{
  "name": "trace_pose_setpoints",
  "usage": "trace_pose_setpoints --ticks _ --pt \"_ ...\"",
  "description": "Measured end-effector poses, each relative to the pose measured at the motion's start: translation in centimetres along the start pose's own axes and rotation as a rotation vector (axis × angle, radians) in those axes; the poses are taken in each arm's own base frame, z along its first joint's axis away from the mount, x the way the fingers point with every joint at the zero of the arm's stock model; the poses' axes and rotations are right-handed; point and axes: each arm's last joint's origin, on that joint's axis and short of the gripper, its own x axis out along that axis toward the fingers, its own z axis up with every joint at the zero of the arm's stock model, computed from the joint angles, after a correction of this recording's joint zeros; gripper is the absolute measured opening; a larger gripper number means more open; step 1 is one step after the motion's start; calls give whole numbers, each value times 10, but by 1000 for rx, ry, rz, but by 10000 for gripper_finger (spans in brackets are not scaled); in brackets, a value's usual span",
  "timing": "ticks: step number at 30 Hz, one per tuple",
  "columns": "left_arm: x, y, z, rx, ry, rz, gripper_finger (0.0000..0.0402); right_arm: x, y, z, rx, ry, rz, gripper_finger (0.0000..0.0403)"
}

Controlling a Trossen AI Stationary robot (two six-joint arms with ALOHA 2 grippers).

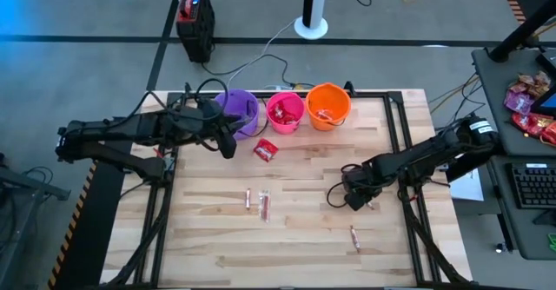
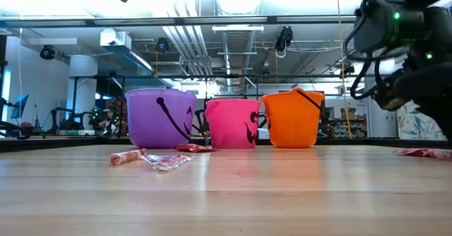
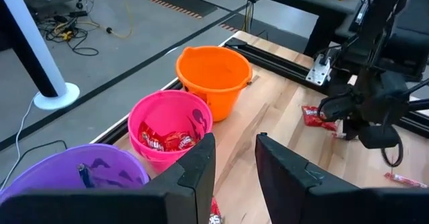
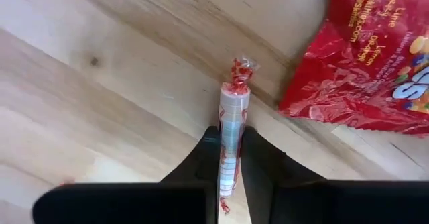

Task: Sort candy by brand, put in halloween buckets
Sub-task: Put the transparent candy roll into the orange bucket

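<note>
Right gripper (image 4: 230,158) low on the wooden table (image 4: 80,117), fingers clamped on a pink-white candy stick (image 4: 230,133) beside a red Skittles packet (image 4: 372,63). Left gripper (image 3: 234,167) above the purple bucket (image 3: 74,172), fingers parted, empty.

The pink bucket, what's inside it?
The pink bucket holds a few red candy packets lying at the bottom. Anything underneath those packets is covered, and one of the left gripper's fingers hides part of the bucket's lower outer side.
</note>
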Motion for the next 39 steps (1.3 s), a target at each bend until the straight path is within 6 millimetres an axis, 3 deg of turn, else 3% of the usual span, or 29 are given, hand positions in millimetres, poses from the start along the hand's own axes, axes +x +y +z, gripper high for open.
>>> trace_pose_setpoints --ticks 6,12,17,23,28,33,39 --pt "-2 1 1 17 -4 -6 87 -44 21 -2 -24 -83 200 28" --pt "-3 1 -2 69 32 -30 78 -112 42 17 -21 -414 345 28" --pt "-3 3 -4 78 51 -21 78 -170 42 56 -73 -669 366 28" --pt "0 9 -2 48 47 12 78 -220 10 120 -175 -824 290 28" --pt "5 20 4 -20 49 -28 77 -235 -27 173 -272 -842 227 28" --pt "16 36 11 -69 60 -78 77 -234 -60 214 -368 -853 242 28" --pt "26 60 14 -115 60 32 77 -235 -77 229 -522 -915 245 28"
